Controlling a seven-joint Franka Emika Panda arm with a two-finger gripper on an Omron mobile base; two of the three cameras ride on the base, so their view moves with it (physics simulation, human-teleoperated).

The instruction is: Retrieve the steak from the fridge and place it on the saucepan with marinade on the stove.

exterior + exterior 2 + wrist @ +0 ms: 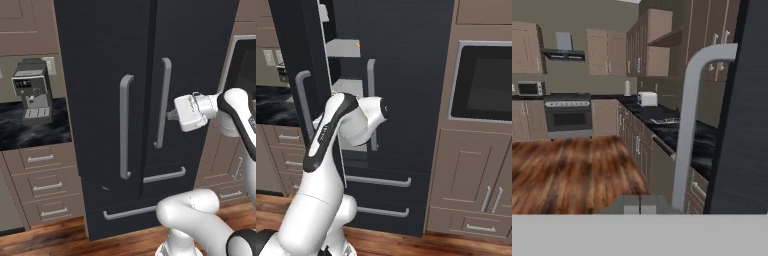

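- I see my pincer [171, 116] pressed together, gripping nothing, near the fridge [105, 60] left handle.
- Fridge door stands slightly ajar (shelves [342, 48] show in the right base view).

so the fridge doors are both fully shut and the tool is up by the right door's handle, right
Not quite. The fridge is not fully shut: in the right base view the left door stands ajar, with grey inner shelves showing in the gap. The tool isn't up by the right door's handle either: it is nearer the left door's handle.
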